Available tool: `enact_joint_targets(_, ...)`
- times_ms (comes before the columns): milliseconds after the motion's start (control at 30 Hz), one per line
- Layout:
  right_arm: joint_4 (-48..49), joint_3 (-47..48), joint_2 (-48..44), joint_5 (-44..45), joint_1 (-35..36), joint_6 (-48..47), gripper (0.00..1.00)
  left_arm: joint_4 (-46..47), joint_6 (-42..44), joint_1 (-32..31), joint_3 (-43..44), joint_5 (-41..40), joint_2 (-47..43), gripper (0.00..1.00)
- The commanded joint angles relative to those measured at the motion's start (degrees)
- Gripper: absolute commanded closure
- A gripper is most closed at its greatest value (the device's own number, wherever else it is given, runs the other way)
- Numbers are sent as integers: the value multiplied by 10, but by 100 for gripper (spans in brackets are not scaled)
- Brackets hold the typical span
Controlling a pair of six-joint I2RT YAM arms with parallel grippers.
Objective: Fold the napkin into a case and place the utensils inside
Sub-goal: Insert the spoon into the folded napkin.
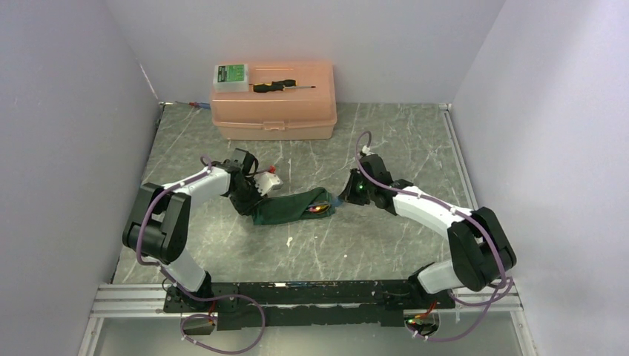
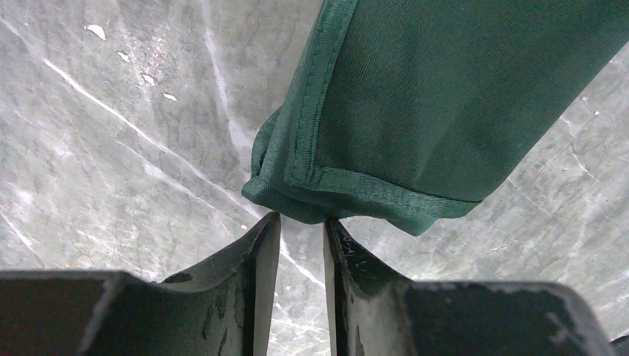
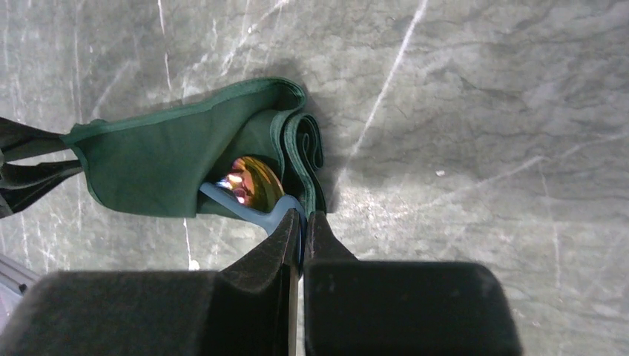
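Grey marbled bench point(image 1: 415, 148): my right gripper point(image 3: 303, 215) pinches a blue utensil inside the dark green cloth napkin point(image 3: 148, 159) just ahead; left gripper point(image 2: 302, 220) barely parted, hold unclear.

Dark green napkin point(image 3: 148, 159), gold and blue utensils point(image 3: 252, 182), grey veined table point(image 3: 482, 111)

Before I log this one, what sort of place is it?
Probably a robot test cell: plain walls around a marbled tabletop, left arm and right arm bolted at its edge.

The grey marbled surface point(image 1: 386, 237) carried the folded green napkin point(image 1: 285, 208) near its middle and a peach box point(image 1: 273, 111) at its back.
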Motion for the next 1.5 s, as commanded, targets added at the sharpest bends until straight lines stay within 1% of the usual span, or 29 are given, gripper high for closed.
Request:
enact_joint_targets(0,77,17,14,-3,9,22,100,17,19,2,-18,-5,1,67)
enact_joint_targets(100,96,18,24,-3,23,27,100,18,20,1,-17,-2,3,67)
enact_joint_targets(333,102,34,63,22,70,41,100,17,19,1,-16,9,5,68)
enact_joint_targets(500,137,35,86,19,81,44,100,18,25,1,-20,10,0,69)
enact_joint_targets(667,193,47,126,-1,88,37,100,16,27,0,-19,11,-1,69)
enact_joint_targets(867,202,72,166,-15,105,27,100,14,28,1,-15,10,0,69)
enact_joint_targets(900,201,71,165,-15,107,27,98,15,27,1,-15,9,-1,69)
enact_joint_targets(933,200,66,162,-13,106,26,94,15,27,0,-16,7,-2,69)
enact_joint_targets(1000,194,59,151,-6,107,24,76,15,28,1,-17,7,-3,68)
enact_joint_targets(1100,172,55,125,6,106,15,54,13,23,1,-16,6,-5,66)
enact_joint_targets(1167,147,60,106,18,106,6,35,9,17,4,-14,9,-9,60)
enact_joint_targets(1233,114,68,81,30,105,-9,20,2,11,9,-8,16,-14,44)
enact_joint_targets(1267,96,73,66,34,104,-16,8,-2,6,12,-4,18,-15,32)
enact_joint_targets(1300,75,76,51,37,101,-24,1,-6,1,15,2,18,-18,14)
enact_joint_targets(1333,56,81,36,40,98,-31,0,-11,-4,19,10,17,-21,7)
enact_joint_targets(1400,17,84,0,43,88,-46,0,-21,-14,24,21,15,-32,6)
enact_joint_targets(1467,-15,74,-46,67,69,-63,0,-22,-22,28,26,19,-51,5)
